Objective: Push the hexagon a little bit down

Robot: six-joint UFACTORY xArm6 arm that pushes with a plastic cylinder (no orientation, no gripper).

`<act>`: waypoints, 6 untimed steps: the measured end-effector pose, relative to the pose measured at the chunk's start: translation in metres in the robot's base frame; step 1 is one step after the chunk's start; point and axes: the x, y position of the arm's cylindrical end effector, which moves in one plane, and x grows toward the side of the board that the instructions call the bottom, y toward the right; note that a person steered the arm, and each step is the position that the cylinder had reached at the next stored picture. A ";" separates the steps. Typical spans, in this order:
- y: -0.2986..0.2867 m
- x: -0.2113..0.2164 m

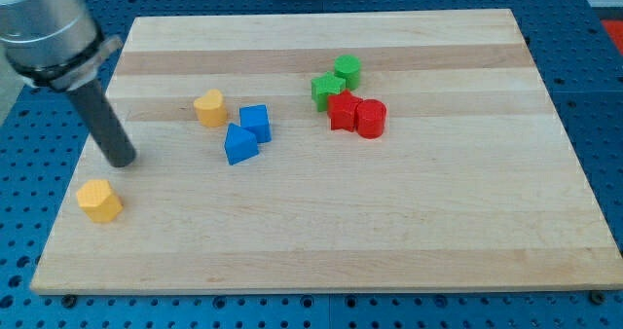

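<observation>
The yellow hexagon lies near the board's left edge, low in the view. My tip stands just above and a little to the right of it, with a small gap between them. The dark rod rises from the tip toward the view's top left. A yellow heart-shaped block sits further up and to the right.
A blue cube and a blue triangular block sit together near the middle. A green star, a green cylinder, a red star and a red cylinder cluster right of centre. The wooden board's left edge is close to the hexagon.
</observation>
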 end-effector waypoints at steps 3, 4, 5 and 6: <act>-0.012 0.046; -0.011 0.056; -0.011 0.082; -0.013 0.103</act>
